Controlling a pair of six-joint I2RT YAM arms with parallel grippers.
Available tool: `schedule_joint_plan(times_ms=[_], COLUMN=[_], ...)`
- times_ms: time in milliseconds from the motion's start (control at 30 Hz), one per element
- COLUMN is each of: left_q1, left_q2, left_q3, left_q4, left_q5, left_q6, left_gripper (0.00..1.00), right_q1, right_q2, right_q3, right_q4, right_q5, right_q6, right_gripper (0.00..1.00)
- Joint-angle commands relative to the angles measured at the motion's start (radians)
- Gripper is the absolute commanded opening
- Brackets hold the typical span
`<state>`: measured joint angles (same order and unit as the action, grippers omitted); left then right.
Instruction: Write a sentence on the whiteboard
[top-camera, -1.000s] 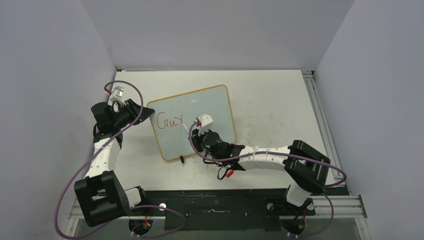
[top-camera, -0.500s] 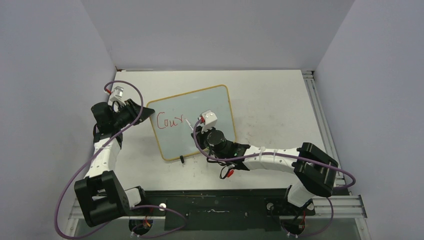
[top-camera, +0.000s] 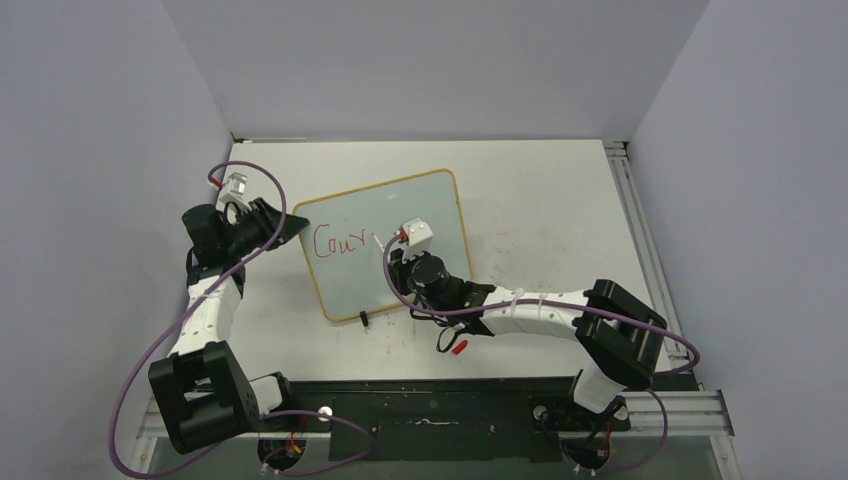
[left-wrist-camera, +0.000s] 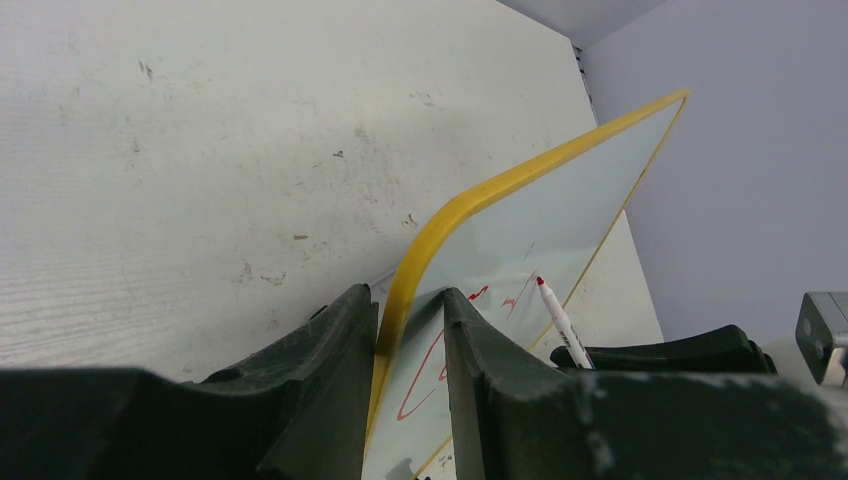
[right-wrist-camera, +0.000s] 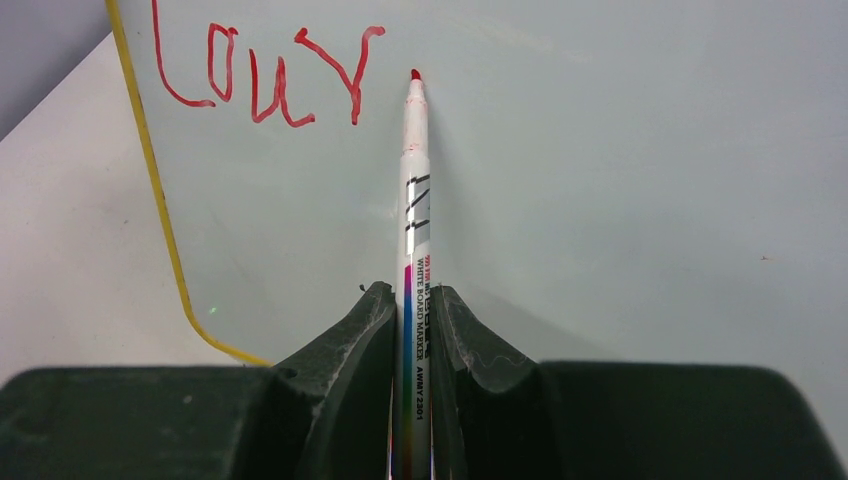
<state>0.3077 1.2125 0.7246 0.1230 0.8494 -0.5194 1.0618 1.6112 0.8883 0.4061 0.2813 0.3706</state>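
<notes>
the whiteboard (top-camera: 420, 205) sits left of centre on the table (top-camera: 550, 200), turned askew so its writing line slopes up toward the right. the left gripper (left-wrist-camera: 410, 300) is clamped narrow on the board's far-left corner, the yellow frame pinched between its fingers, most likely to brace the board so it does not slide under the pen strokes. the right gripper (right-wrist-camera: 413, 300) is closed tight on a red marker (right-wrist-camera: 415, 200), gripped low on the barrel with the tip pointing away from the wrist, which leaves the nib and the fresh letters visible. the sentence (right-wrist-camera: 265, 70) reads only "cour" so far, near the board's left edge. the nib hovers just right of the "r"; whether it touches the surface i cannot tell. the next letter probably begins there.
</notes>
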Motion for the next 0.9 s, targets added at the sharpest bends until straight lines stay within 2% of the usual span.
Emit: schedule_joint_plan(times_ms=[0, 333, 867], left_q1=[0.004, 0.004, 0.005], left_q2=[-0.004, -0.002, -0.002], left_q3=[0.019, 0.021, 0.021], left_q4=[0.013, 0.015, 0.017], left_q5=[0.019, 0.02, 0.021], left_q6=[0.007, 0.007, 0.006], left_gripper=[0.29, 0.29, 0.29], right_q1=[-0.009, -0.01, 0.021], right_q2=[0.011, 0.036, 0.028], right_q3=[0.049, 0.074, 0.004], right_q4=[0.03, 0.028, 0.024], right_q5=[-0.004, -0.02, -0.016], right_q6=[-0.002, -0.022, 0.001], right_gripper=[0.05, 0.05, 0.05])
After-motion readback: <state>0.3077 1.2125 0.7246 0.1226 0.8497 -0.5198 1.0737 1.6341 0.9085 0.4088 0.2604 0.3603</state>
